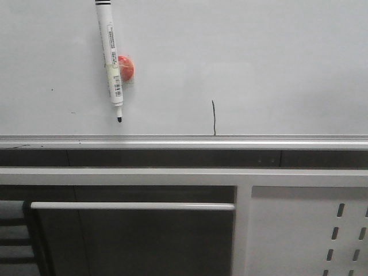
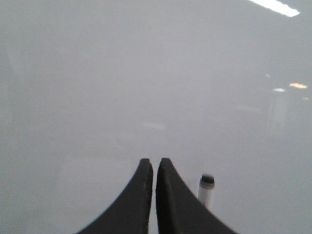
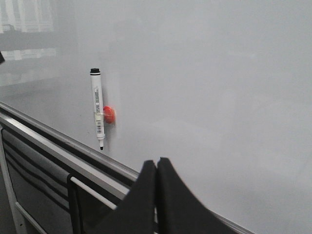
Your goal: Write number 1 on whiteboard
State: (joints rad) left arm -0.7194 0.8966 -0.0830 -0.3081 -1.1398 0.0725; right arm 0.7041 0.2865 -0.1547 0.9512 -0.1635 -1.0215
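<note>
Nearest you, the left gripper (image 2: 154,168) and right gripper (image 3: 156,168) both have fingers pressed together on nothing. Beyond, on the whiteboard (image 1: 259,63), the number 1 (image 1: 214,118) stands just above its bottom rail (image 1: 184,140), right of the marker pen (image 1: 110,57) on its orange magnet (image 1: 126,68).

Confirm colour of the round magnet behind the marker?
Orange-red magnet; clearest in the front view.
</note>
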